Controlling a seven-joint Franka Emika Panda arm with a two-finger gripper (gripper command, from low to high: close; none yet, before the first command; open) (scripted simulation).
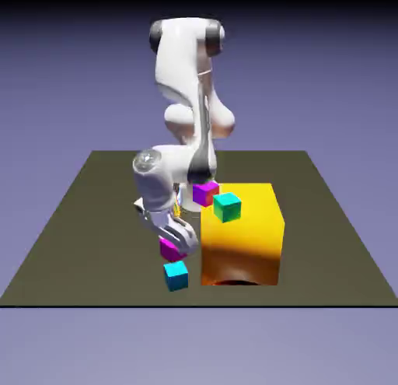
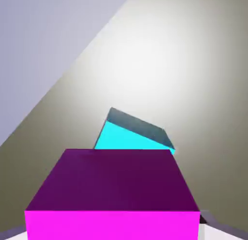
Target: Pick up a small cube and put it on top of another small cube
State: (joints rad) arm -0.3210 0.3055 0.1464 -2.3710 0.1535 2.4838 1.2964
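While the white arm point(image 1: 186, 134) bends down over the dark table point(image 1: 78, 243) in the exterior view, its gripper point(image 1: 176, 241) sits low at about nine o'clock from the big orange-yellow block point(image 1: 242, 234). The magenta-pink cube point(image 1: 171, 249) is clamped between the fingers, tilted, and off the table. Directly at six o'clock from it, just beneath and very near, the cyan cube point(image 1: 176, 275) rests on the table surface; whether the two cubes touch cannot be told from this view. The cyan cube stands just beside the block's lower corner on the exterior view's left. On top of the block, a purple-topped cube with a red side point(image 1: 205, 193) sits at the eleven o'clock corner, and a green-teal cube point(image 1: 227, 207) lies just beside it at about four o'clock from it.

In the hand view, the magenta-pink cube point(image 2: 112, 195) fills the lower half, large and close, its darker top face spreading toward twelve o'clock and its bright front face along the bottom edge. It hides most of the fingers; only a grey sliver of one fingertip point(image 2: 209, 218) shows at four o'clock from it. The cyan cube point(image 2: 128, 137) peeks out past the magenta cube's far edge at twelve o'clock, rotated, with a dull teal face above its bright one. The table point(image 2: 184, 64) spreads behind, with violet backdrop point(image 2: 43, 40) at ten o'clock.
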